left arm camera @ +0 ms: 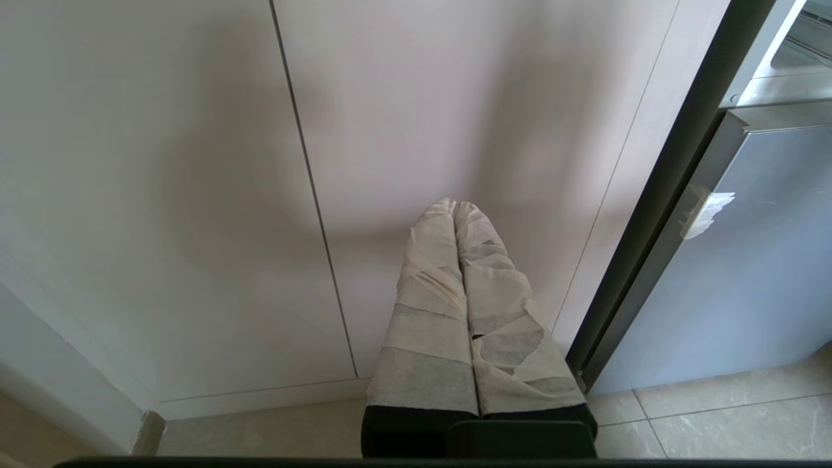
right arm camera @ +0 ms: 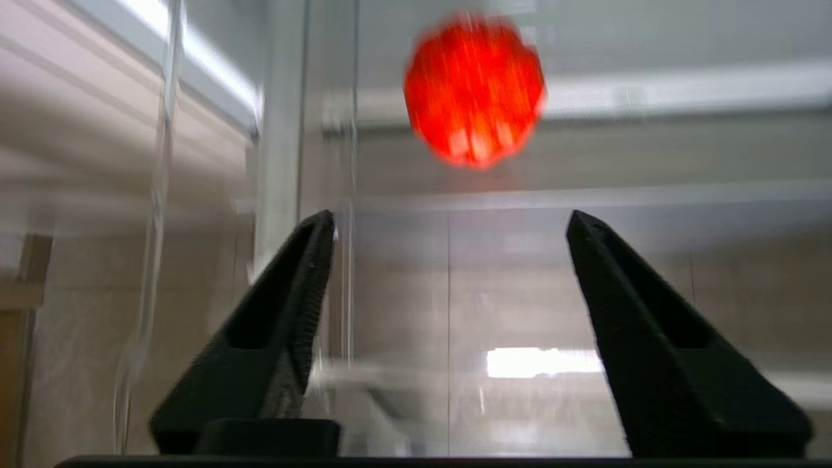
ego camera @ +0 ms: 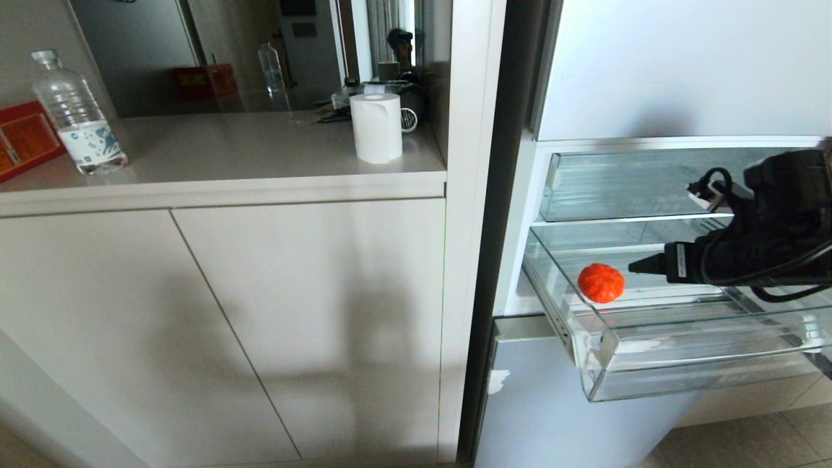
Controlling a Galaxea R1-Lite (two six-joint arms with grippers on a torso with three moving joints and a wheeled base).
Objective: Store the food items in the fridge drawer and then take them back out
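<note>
One ribbed red toy pumpkin (ego camera: 600, 283) lies in the fridge drawer (ego camera: 682, 370), just ahead of the right gripper (ego camera: 640, 265), whose fingers are spread and empty.

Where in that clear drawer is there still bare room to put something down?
The fridge drawer has bare floor in front of the red food item, toward its front lip. The back right is crowded: the open right claw reaches in there.
</note>
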